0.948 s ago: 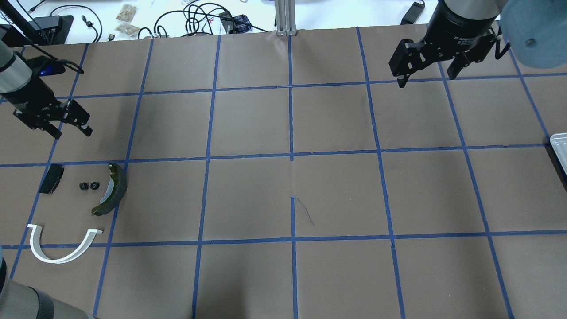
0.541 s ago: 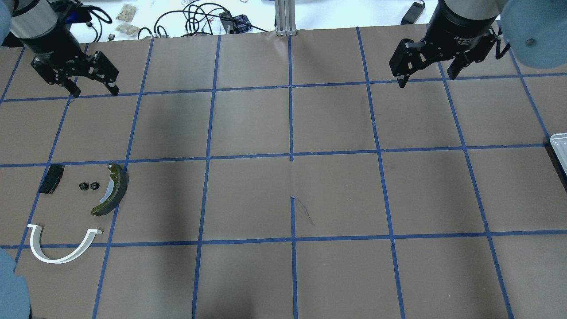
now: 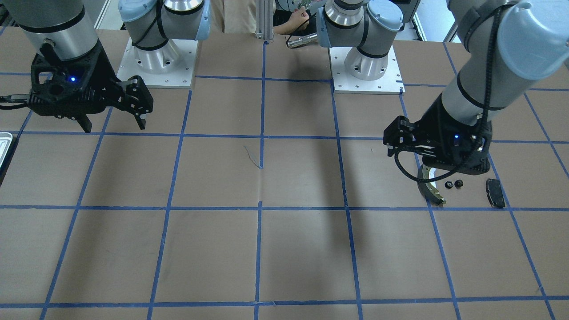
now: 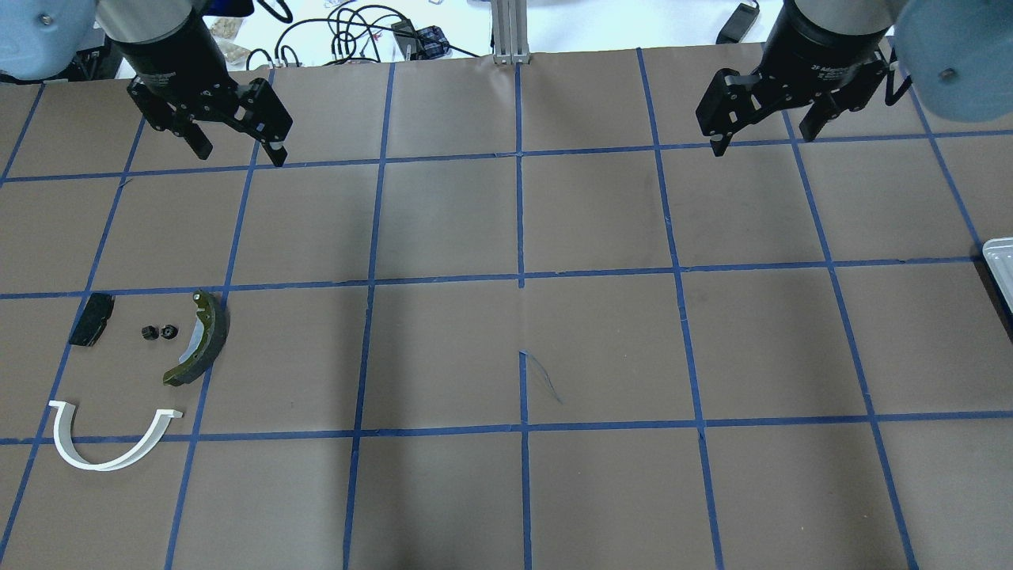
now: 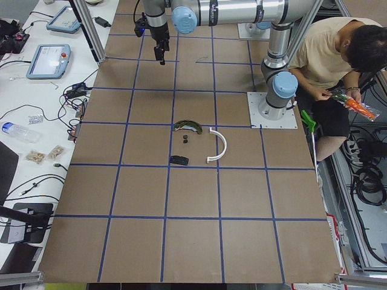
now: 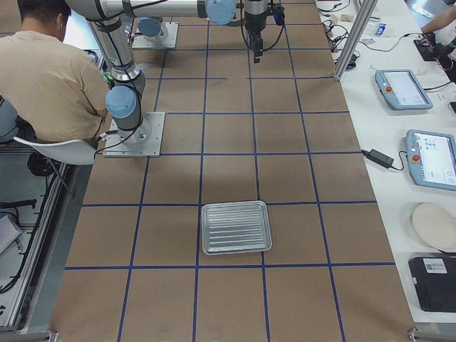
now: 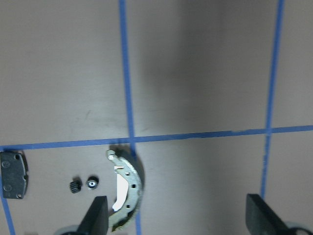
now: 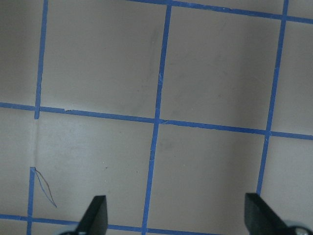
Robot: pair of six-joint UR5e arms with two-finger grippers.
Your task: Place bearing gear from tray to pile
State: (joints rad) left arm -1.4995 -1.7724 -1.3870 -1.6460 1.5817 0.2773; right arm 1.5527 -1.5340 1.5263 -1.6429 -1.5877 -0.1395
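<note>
Two small black bearing gears (image 4: 148, 332) (image 4: 168, 332) lie on the paper inside the pile, between the black pad (image 4: 91, 318) and the olive brake shoe (image 4: 202, 336). The white arch (image 4: 111, 443) sits just nearer. My left gripper (image 4: 237, 152) hangs open and empty well beyond the pile, toward the far edge; its wrist view looks down on the gears (image 7: 92, 183) and the shoe (image 7: 128, 188). My right gripper (image 4: 764, 138) is open and empty at the far right. The silvery tray (image 6: 236, 227) holds nothing; only its corner (image 4: 999, 265) shows at the overhead view's right edge.
Cables (image 4: 356, 32) and an aluminium post (image 4: 510, 32) lie past the table's far edge. A seated person (image 5: 329, 66) is behind the robot bases (image 3: 155, 58). Tablets (image 6: 402, 89) rest on the side bench. Blue tape lines grid the brown paper.
My left gripper has swung away from the pile, toward the far edge and to the right, staying open. The right gripper and the parts have not moved.
</note>
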